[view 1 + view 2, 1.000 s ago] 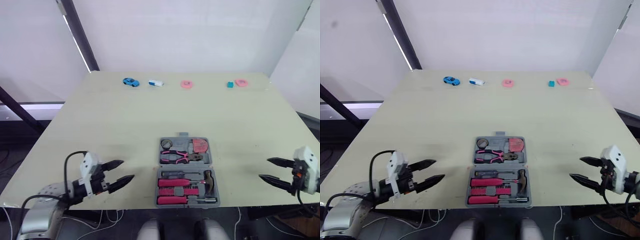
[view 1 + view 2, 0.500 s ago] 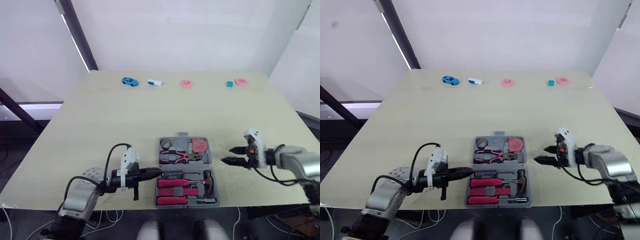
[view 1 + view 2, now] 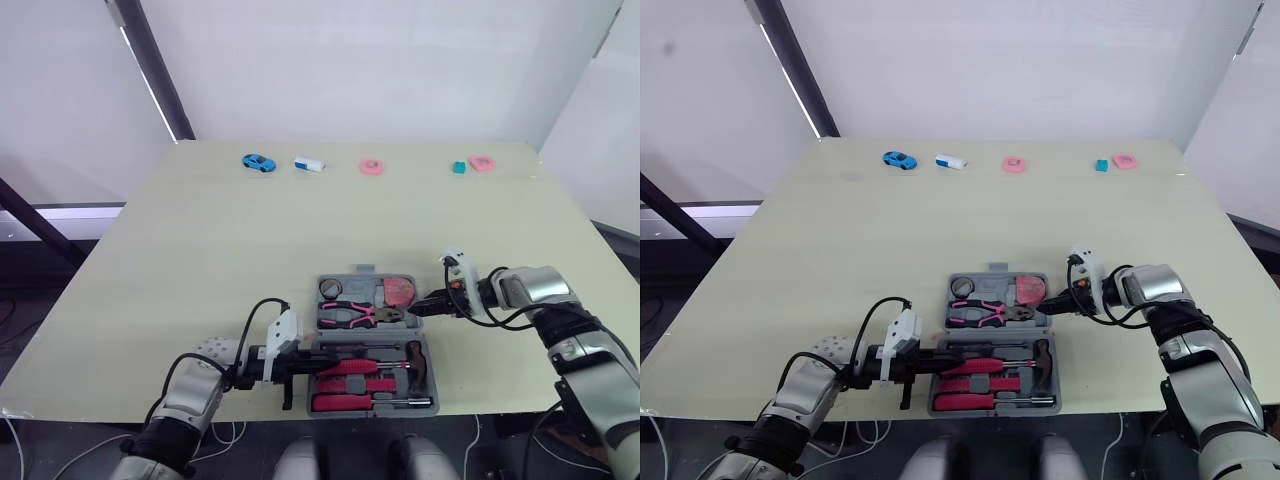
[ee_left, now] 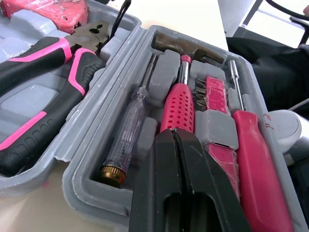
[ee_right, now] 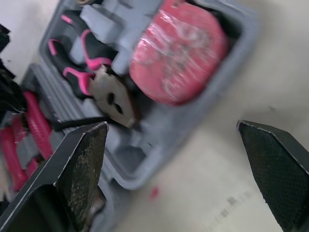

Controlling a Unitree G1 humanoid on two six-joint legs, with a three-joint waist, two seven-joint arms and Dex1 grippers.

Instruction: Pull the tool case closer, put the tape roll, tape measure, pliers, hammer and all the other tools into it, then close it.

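Observation:
The grey tool case (image 3: 372,271) lies open near the table's front edge. Its far half holds the tape roll (image 3: 332,288), the pink tape measure (image 3: 401,290) and the pink-handled pliers (image 3: 352,314). Its near half holds the hammer (image 3: 417,358), a clear screwdriver (image 4: 126,137) and pink-handled drivers (image 3: 345,366). My left gripper (image 3: 314,362) is shut with nothing in it, its tips over the near half's left end, just above the pink hammer handle (image 4: 179,104). My right gripper (image 3: 420,305) stands open at the far half's right rim, one finger (image 5: 82,164) over the case and the other finger (image 5: 275,164) over the bare table.
Along the table's far edge lie a blue toy car (image 3: 259,162), a white and blue piece (image 3: 311,164), a pink disc (image 3: 372,167), a teal block (image 3: 459,168) and another pink piece (image 3: 482,161). The case sits close to the front edge of the table (image 3: 200,250).
My left gripper has shut and swung right from the table's front left onto the case's near half. My right gripper, staying open, has moved left to the case's right rim.

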